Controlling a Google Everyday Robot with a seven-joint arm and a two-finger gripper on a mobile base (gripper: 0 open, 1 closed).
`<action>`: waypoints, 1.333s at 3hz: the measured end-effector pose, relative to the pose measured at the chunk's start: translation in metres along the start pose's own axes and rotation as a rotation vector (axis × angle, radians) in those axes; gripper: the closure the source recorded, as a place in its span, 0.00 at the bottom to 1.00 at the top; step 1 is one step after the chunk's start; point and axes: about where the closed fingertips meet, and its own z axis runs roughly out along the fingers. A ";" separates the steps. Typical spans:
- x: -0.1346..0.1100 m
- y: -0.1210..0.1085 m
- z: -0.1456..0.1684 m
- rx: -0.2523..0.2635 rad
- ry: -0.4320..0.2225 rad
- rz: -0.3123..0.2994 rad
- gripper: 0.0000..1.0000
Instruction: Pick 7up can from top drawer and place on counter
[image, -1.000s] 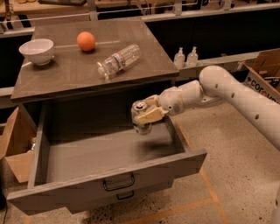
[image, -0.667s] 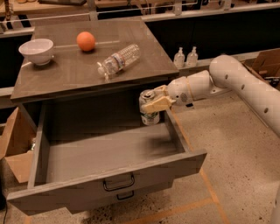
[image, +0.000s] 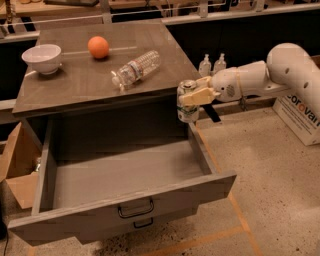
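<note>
The 7up can (image: 187, 102) is a silvery-green can with a silver lid, held upright in the air. My gripper (image: 196, 96) is shut on it, at the right front corner of the counter (image: 85, 82), with the can's lid about level with the counter top. The can hangs above the back right corner of the top drawer (image: 125, 200), which is pulled wide open and has nothing inside. My white arm reaches in from the right.
On the counter lie a clear plastic water bottle (image: 135, 68) on its side, an orange ball (image: 98, 47) and a white bowl (image: 42, 58). Two small bottles (image: 212, 64) stand behind my arm. A cardboard box (image: 15, 165) sits left of the drawer, another box (image: 300, 112) at right.
My gripper has lifted the can up out of the drawer and moved it right and back, to the counter's front right corner.
</note>
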 end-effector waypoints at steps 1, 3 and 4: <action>-0.017 -0.008 -0.029 0.050 -0.034 0.001 1.00; -0.061 -0.026 -0.051 0.117 -0.086 -0.024 1.00; -0.089 -0.033 -0.050 0.140 -0.112 -0.041 1.00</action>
